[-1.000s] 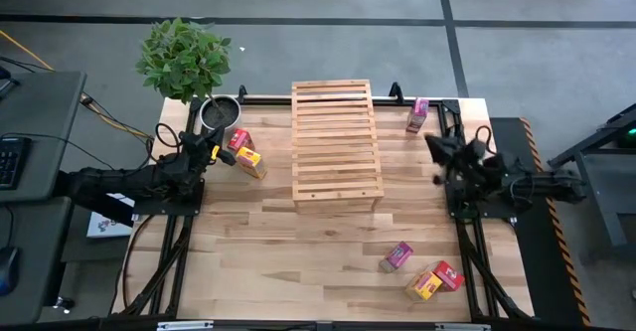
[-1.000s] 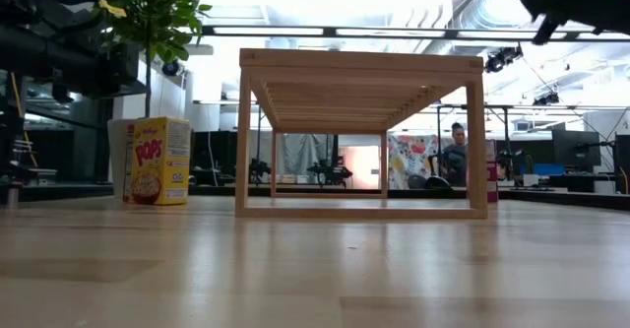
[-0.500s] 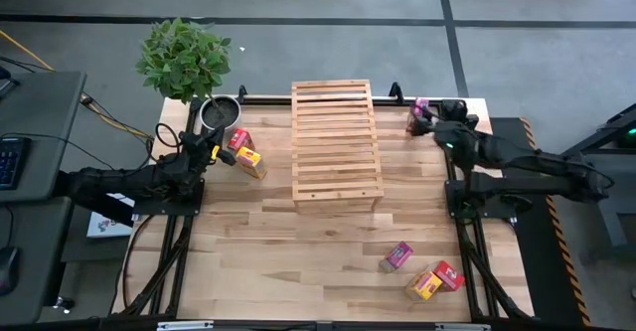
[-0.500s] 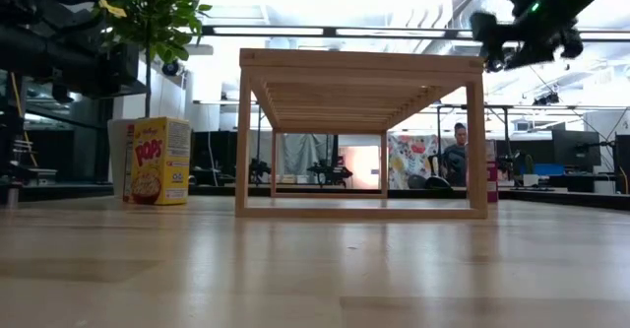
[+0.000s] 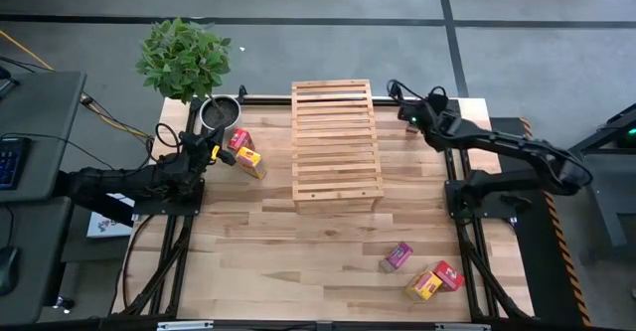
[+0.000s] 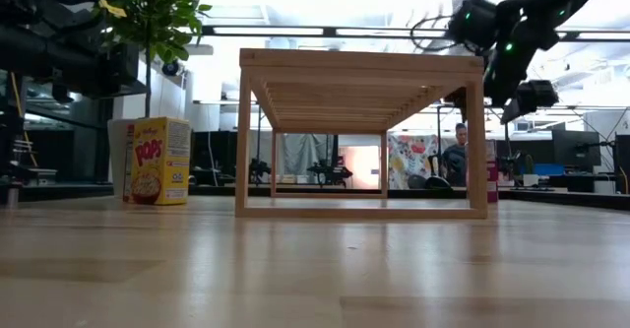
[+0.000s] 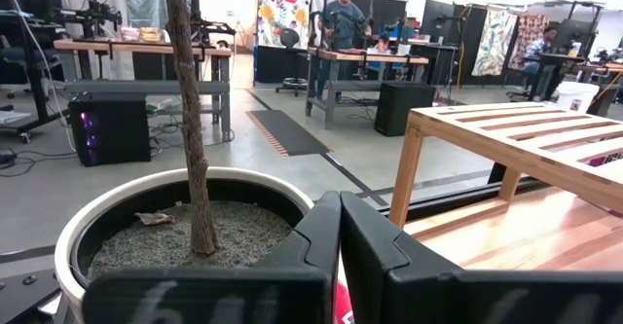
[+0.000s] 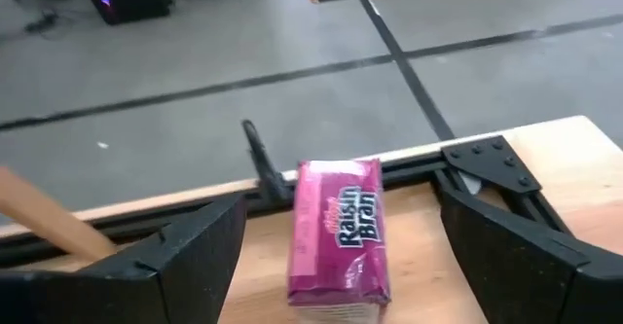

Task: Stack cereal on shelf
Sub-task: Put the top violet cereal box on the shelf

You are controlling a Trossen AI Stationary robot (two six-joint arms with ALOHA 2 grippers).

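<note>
Reaching over the far right corner of the surface (image 5: 328,227), our right tool (image 5: 411,113) now hangs directly above the pink Raisin Bran box (image 8: 339,238); a second ago that arm was folded back at the right edge, half a second ago part way there. Fingers (image 8: 185,256) are spread wide to either side of the box, nothing held, no contact yet. We judge this the approach to the first pick: descent and closing remain.

Shelf (image 5: 336,140) stands mid-surface toward the far edge, top slats bare, so no cereal is stacked yet. Unmoved over the last second:
- yellow box (image 5: 251,161) and red box (image 5: 239,139), far left, beside the plant pot (image 5: 221,113)
- second pink box (image 5: 397,255), near right
- yellow and red pair (image 5: 434,279), touching, near right corner

Left tool (image 7: 336,256) waits by the pot, fingers pressed together, empty.

Obstacles: black corner bracket (image 8: 487,163) and frame rail lie just behind the pink box; the shelf's right leg (image 6: 476,141) stands near the carry path
</note>
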